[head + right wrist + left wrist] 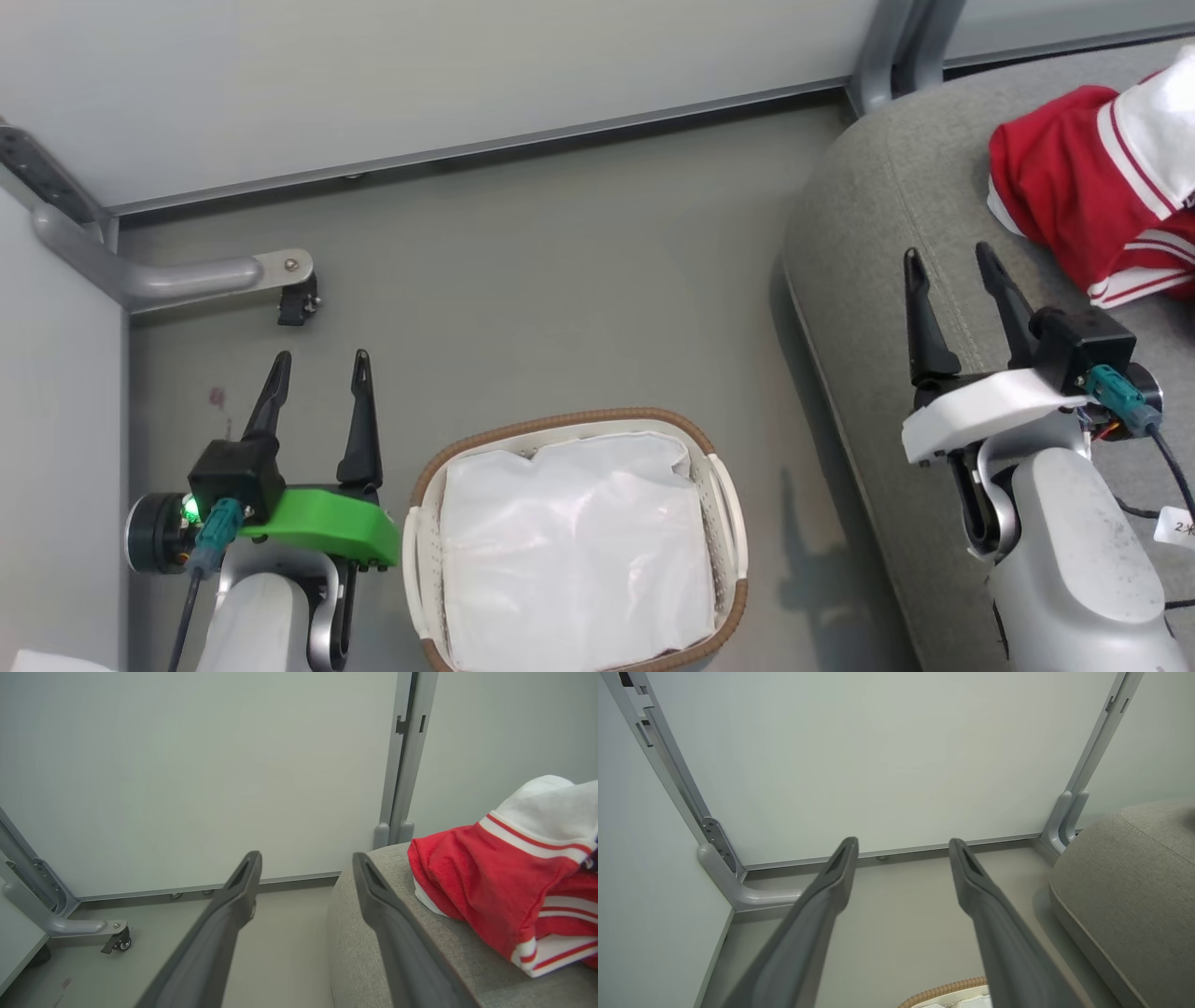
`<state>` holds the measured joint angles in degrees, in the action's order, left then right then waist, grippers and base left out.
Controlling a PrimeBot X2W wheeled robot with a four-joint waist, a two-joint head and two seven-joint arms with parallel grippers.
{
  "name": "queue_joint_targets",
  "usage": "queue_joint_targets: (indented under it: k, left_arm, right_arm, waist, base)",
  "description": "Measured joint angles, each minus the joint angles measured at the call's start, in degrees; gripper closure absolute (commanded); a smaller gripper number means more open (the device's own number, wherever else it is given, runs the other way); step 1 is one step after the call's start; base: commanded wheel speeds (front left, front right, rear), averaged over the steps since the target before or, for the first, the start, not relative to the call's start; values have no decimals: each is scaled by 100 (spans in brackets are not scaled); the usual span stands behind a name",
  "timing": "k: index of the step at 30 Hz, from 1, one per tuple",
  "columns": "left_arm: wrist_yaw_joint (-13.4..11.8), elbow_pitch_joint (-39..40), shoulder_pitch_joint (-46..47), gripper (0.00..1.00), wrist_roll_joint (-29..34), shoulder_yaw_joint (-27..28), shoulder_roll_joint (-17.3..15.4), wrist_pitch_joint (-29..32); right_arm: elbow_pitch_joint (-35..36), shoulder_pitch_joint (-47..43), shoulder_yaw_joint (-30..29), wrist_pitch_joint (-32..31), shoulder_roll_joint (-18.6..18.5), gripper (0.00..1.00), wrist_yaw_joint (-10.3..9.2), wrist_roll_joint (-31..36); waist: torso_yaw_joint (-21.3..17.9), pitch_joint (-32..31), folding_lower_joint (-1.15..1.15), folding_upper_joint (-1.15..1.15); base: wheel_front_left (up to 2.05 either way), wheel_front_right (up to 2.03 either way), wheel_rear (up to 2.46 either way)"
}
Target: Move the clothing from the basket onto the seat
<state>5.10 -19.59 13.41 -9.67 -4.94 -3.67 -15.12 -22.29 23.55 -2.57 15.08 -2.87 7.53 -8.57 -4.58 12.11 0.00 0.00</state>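
Red clothing (pixel 1074 201) with white panels and stripe trim lies bunched on the grey seat (pixel 887 196) at the upper right; the right wrist view shows the clothing (pixel 495 891) on the seat (pixel 448 947) too. The oval white basket (pixel 724 495) with its brown rim stands on the floor at bottom centre, and inside it I see just a plain white liner sheet (pixel 574 551). My left gripper (pixel 320 362) hovers open left of the basket, nothing between its fingers. My right gripper (pixel 948 254) is open above the seat's near edge, left of the clothing, holding nothing.
Pale wall panels stand behind, with grey metal posts (pixel 882 51). A grey foot with a small black caster (pixel 297 301) juts onto the floor ahead of my left gripper. Bare grey floor (pixel 560 280) lies between the basket, the wall and the seat.
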Motion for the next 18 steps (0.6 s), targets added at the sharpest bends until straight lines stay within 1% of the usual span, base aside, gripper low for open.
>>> queue_joint_targets:
  k: [8, 14, 18]
  left_arm:
    - [2, -46, -441, 0, 230, 463, 51, 0]
    - [46, 36, -820, 0, 224, 684, 66, 0]
    - [80, 24, -1109, 0, 188, 697, 70, 0]
  right_arm:
    - [-213, -375, 120, -1, 8, 0, 0, -78]
    - [-252, -745, 172, 0, 7, 0, 0, -118]
    - [-276, -1011, 225, 0, 7, 0, 0, -190]
  waist:
    - [313, -383, 0, 0]
    - [363, -643, 0, 0]
    - [346, -811, 0, 0]
  base:
    - [0, 0, 0]
    - [0, 0, 0]
    - [0, 0, 0]
